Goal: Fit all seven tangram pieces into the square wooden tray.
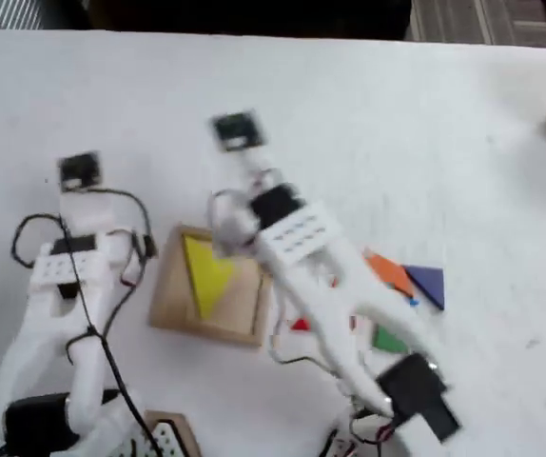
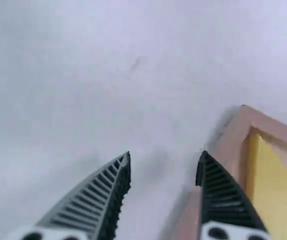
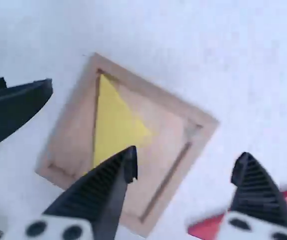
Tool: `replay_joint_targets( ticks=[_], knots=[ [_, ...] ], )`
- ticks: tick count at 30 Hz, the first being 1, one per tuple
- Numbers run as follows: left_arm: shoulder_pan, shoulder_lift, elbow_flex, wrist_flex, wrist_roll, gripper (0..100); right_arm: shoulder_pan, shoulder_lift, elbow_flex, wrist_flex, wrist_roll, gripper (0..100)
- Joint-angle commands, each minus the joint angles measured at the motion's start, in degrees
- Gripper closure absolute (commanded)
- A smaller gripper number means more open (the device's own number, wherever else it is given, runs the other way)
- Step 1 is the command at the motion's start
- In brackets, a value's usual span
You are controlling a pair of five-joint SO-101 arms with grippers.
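Start near: red piece (image 1: 299,325) and green piece (image 1: 387,340) flat on the white desk (image 1: 397,124), orange piece (image 1: 387,271) and purple piece (image 1: 428,283) just behind. Probably thin, stiff, light and slippery, so pinch across straight edges. Farther on, see the right tool (image 3: 187,156) open and empty above the square wooden tray (image 3: 153,90) with the yellow triangle (image 3: 113,125) inside, and the left tool (image 2: 164,157) open and empty by its rim.

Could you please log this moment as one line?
tray: yellow triangle inside | left gripper: open, empty, at tray edge | right gripper: open, empty, over tray | outside tray: orange piece, purple piece, green piece, red piece
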Motion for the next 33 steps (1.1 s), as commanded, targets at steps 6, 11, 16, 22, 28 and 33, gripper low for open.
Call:
replay_joint_targets(
  ticks=[6,11,16,22,28,33],
  knots=[
    [6.64,0.04,-3.43,2.37,-3.25,97,16.66,-6.55,10.9,-0.84,5.63,96.7],
    [9.54,0.04,-5.01,2.46,-2.81,98,20.09,-6.55,20.22,-8.92,6.59,98.1],
    [19.65,0.04,-7.56,2.9,-2.64,98,24.4,-6.55,24.97,-14.64,6.59,98.1],
    [32.4,0.4,-7.12,0.88,0.0,98,30.55,-6.29,25.14,-15.87,6.68,98.1],
    [39.16,0.13,2.64,-11.69,13.1,98,30.73,-5.93,25.14,-16.84,6.68,98.1],
    [35.74,0.22,5.27,-10.64,13.19,98,30.64,-5.93,25.23,-16.84,6.68,98.1]
  ],
)
